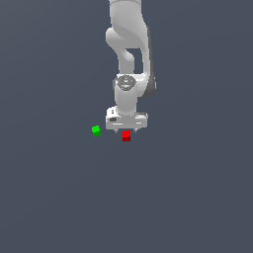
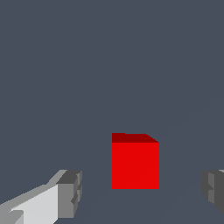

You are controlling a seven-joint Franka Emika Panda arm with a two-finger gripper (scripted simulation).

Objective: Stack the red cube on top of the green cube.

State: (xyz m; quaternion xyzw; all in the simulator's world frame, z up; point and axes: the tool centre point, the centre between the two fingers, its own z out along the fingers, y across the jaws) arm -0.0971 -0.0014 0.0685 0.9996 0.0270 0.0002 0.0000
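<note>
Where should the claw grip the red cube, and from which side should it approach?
Grip the red cube on its two opposite vertical faces, coming straight down from above. It sits flat on the floor, apart from the green cube, and the open claw already has a finger on either side of it.

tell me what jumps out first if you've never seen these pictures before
Against the flat dark grey floor, the red cube grabs the eye first, sitting right under the white gripper. In the wrist view it lies between the two open fingers, neither touching it. The green cube is the other bright spot, alone a little toward the exterior view's left of the red one.
</note>
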